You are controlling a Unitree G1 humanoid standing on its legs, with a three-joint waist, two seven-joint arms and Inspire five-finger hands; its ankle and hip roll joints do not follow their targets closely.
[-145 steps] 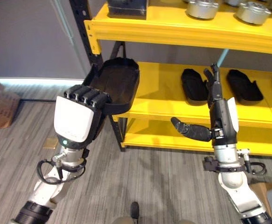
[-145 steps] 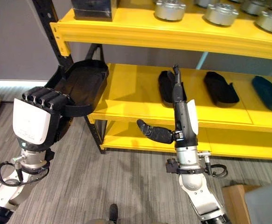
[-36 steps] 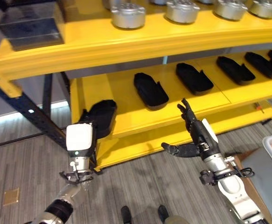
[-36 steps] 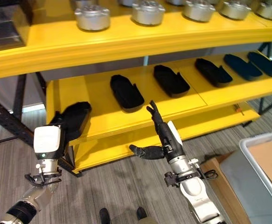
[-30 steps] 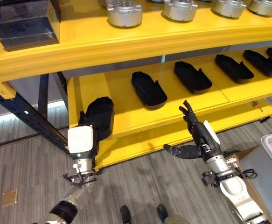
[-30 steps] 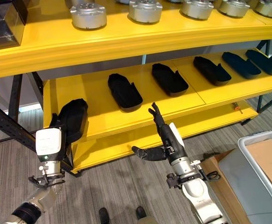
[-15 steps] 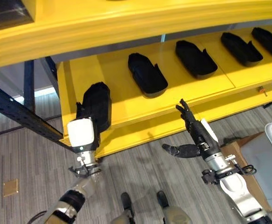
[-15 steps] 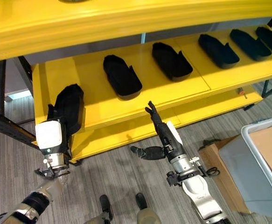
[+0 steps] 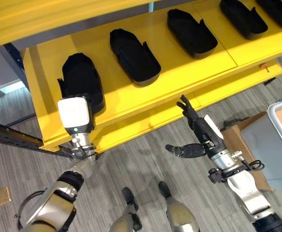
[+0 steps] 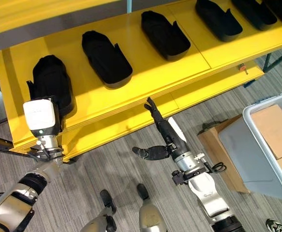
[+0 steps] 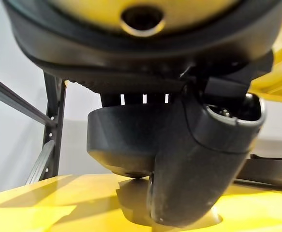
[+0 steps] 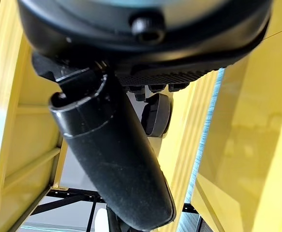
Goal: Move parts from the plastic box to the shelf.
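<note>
On the yellow shelf (image 9: 131, 104), the left hand (image 9: 75, 116) gripped the black tray-shaped part (image 9: 80, 79) near the edge, risking a fall if released carelessly, while the right hand (image 9: 199, 137) hung spread.

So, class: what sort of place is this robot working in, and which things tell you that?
Probably a warehouse or factory storeroom. A yellow metal shelf holds a row of identical black parts, a grey plastic box stands on the floor, and the left robot hand sets one part down.
</note>
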